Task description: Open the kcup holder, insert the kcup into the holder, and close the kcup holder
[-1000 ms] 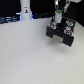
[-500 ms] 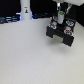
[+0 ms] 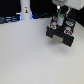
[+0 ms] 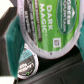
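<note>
Claw [image 3: 60, 19] clamped on kcup [image 4: 46, 27], hanging directly above kcup holder [image 3: 61, 34]. Holder sat on white surface [image 3: 30, 55], toward exterior view's right. Wrist view: green-lidded kcup filled frame between dark fingers [image 4: 9, 37]; second pod [image 4: 28, 61] lay in slot beneath. Risks judged: kcup appeared tilted, could catch slot rim or land on occupied slot, jamming. Early release could drop pod beside holder. Drawer closing on proud pod could stall.
</note>
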Motion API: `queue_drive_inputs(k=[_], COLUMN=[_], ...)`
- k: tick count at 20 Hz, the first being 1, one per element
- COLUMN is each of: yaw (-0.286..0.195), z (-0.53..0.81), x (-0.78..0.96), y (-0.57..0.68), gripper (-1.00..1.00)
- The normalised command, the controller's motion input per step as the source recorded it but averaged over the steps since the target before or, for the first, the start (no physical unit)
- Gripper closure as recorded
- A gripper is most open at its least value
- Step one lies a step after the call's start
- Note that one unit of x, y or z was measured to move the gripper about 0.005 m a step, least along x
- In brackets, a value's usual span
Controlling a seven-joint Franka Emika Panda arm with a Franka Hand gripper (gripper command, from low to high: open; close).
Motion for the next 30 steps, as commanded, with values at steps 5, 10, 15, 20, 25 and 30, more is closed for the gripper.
queue_drive_inputs(k=[5, 10, 15, 20, 25, 30], yaw=[-0.013, -0.012, 0.014, 0.003, 0.015, 0.028], z=[0.25, 0.06, -0.12, -0.01, 0.01, -0.07], x=[0.62, 0.21, 0.03, 0.03, 0.07, 0.05], y=[0.02, 0.08, 0.05, 0.04, 0.09, 0.07], gripper=[1.00, 1.00, 1.00, 1.00, 1.00, 1.00])
